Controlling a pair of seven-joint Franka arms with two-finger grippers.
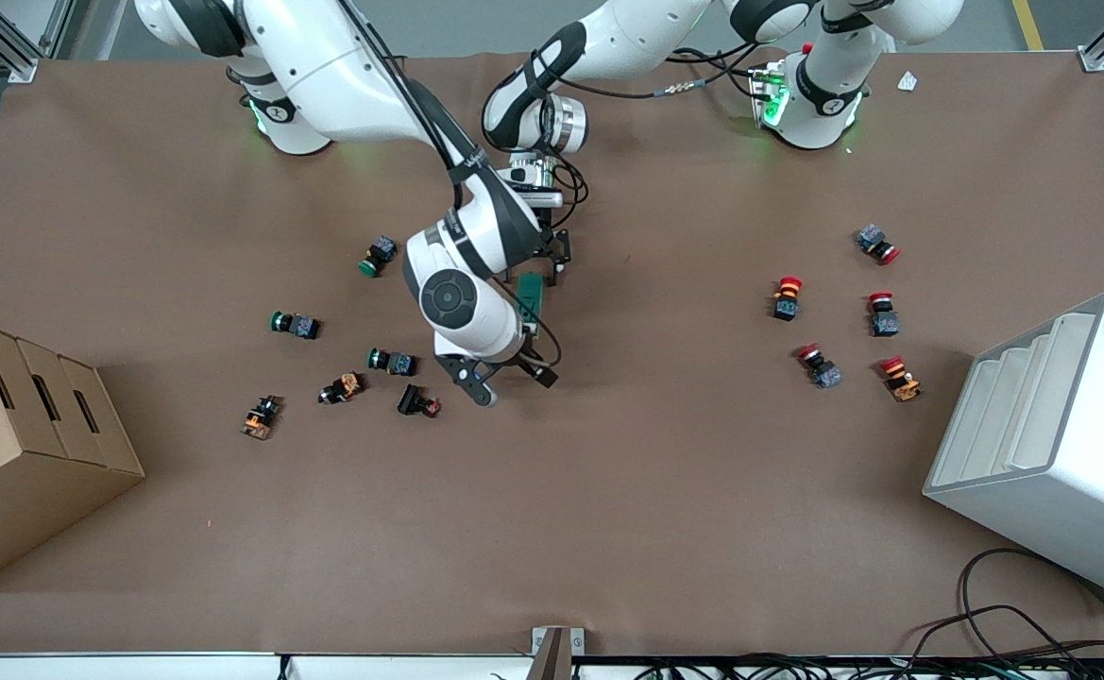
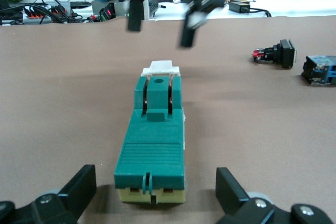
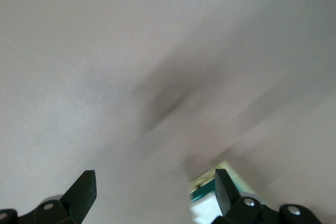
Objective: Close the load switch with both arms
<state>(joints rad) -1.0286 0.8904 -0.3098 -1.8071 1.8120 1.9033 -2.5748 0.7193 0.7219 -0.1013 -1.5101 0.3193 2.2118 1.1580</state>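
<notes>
between both spread claws (image 2: 152,192) (image 3: 152,195) lies the load switch (image 2: 152,145).

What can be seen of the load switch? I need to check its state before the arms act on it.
The load switch is a dark green, plastic-looking elongated block lying flat on the brown table near its middle. It has a ribbed top, a raised green piece between two copper-coloured strips, a white lever piece at one end and a cream base at the other. The open left gripper straddles the cream end without touching; the open right gripper hangs over the lever end.

No readable text anywhere.
</notes>
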